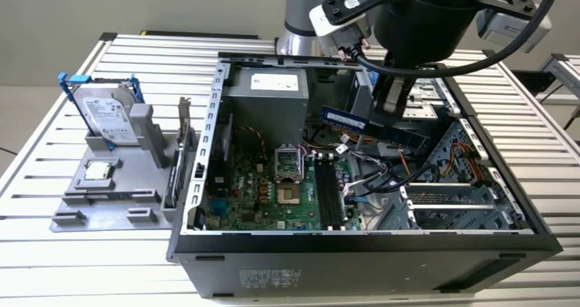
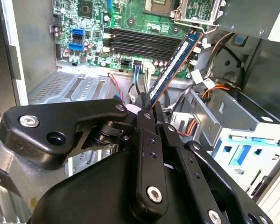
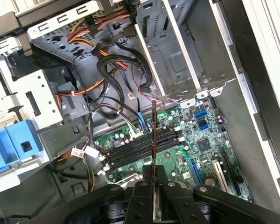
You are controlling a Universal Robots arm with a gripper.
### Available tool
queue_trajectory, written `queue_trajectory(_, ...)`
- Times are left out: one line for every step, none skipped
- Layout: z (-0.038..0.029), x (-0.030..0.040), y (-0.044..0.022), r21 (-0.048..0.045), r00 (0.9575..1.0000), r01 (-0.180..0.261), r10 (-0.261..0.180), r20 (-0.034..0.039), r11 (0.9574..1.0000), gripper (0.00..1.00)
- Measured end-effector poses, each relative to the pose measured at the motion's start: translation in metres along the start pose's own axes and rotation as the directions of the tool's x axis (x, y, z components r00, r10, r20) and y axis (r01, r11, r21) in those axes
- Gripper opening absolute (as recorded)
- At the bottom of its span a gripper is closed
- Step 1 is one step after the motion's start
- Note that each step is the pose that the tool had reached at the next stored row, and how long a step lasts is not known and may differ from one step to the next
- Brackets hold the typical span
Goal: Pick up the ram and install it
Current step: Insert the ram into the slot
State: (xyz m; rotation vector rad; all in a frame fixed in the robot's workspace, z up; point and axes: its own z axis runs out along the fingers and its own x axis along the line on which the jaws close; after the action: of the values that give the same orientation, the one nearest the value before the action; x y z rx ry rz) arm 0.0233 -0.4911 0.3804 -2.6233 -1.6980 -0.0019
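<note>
Gripper [image 2: 147, 106] is clamping the middle of the ram [image 2: 177, 65], the arm reaching down into the open computer case [image 1: 363, 253] over the motherboard [image 2: 130, 16]. The ram's long axis is running out from its grip, crossing above the empty memory slots [image 2: 140, 42], clear of them.

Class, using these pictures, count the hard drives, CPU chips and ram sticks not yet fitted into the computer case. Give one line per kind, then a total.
hard drive: 1
CPU chip: 1
ram stick: 2, one held in the gripper, one on the grey tray
Total: 4
</note>
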Motion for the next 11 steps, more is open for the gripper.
queue_trajectory(0.0000,0.0000,0.0000,-0.0001,1.0000,-0.009,0.009,-0.0001,1.0000,0.00)
queue_trajectory(0.0000,0.0000,0.0000,-0.0002,0.9998,-0.018,0.018,-0.0002,0.9998,0.00)
queue_trajectory(0.0000,0.0000,0.0000,-0.0003,0.9996,-0.027,0.027,-0.0003,0.9996,0.00)
queue_trajectory(0.0000,0.0000,0.0000,-0.0004,0.9993,-0.036,0.036,-0.0004,0.9993,0.00)
queue_trajectory(-0.0001,0.0000,0.0000,-0.0005,0.9990,-0.045,0.045,-0.0005,0.9990,0.00)
queue_trajectory(-0.0001,0.0000,0.0000,-0.0006,0.9985,-0.055,0.055,-0.0006,0.9985,0.00)
queue_trajectory(-0.0001,0.0000,0.0000,-0.0007,0.9979,-0.065,0.065,-0.0007,0.9979,0.00)
queue_trajectory(0.0000,-0.0001,0.0000,-0.0007,0.9972,-0.075,0.075,-0.0009,0.9972,0.00)
queue_trajectory(0.0000,-0.0001,0.0000,-0.0008,0.9964,-0.085,0.085,-0.0011,0.9964,0.00)
queue_trajectory(-0.0001,-0.0001,0.0001,-0.0009,0.9954,-0.096,0.096,-0.0012,0.9954,0.00)
queue_trajectory(0.0000,-0.0001,0.0001,-0.0010,0.9944,-0.106,0.106,-0.0014,0.9944,0.00)
